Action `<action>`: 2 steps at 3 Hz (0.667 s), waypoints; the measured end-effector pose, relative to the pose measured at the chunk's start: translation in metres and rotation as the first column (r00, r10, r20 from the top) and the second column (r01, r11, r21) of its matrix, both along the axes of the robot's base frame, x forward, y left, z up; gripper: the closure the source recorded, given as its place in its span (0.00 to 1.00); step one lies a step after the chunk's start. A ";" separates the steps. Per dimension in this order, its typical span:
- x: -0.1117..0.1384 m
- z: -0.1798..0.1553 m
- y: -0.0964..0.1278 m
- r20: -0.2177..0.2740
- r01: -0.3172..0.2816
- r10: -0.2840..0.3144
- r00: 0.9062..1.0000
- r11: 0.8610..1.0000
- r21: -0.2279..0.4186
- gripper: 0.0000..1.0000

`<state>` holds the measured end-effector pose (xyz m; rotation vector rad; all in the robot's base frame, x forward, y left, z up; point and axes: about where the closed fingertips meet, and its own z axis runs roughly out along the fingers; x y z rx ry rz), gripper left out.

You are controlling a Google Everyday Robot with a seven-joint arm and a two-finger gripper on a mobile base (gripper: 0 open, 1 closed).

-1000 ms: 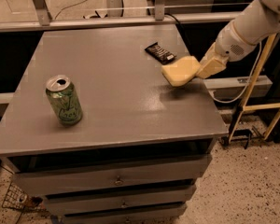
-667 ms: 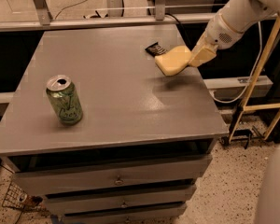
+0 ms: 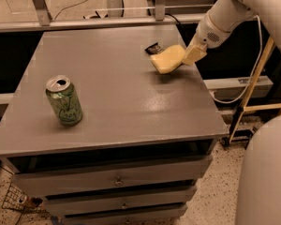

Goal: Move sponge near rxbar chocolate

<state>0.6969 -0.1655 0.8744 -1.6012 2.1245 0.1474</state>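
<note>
The pale yellow sponge [image 3: 166,59] is held in my gripper [image 3: 186,56], which reaches in from the right and is shut on the sponge's right edge. The sponge hangs a little above the grey table top, tilted, at the back right. The rxbar chocolate [image 3: 152,47], a black wrapper, lies on the table just behind and left of the sponge; most of it is hidden by the sponge.
A green soda can [image 3: 63,101] stands upright at the front left of the grey table [image 3: 107,88]. Drawers sit under the table top. A wooden frame [image 3: 253,93] stands to the right. My white arm [image 3: 239,8] spans the upper right.
My gripper has carried the sponge left and back, toward the rxbar chocolate. The sponge now covers most of the bar. The can has not moved.
</note>
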 end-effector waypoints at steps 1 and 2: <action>0.009 -0.010 -0.005 -0.011 0.040 -0.040 0.999 0.999 0.023 1.00; 0.010 -0.013 -0.002 -0.015 0.036 -0.035 0.999 0.999 0.023 0.82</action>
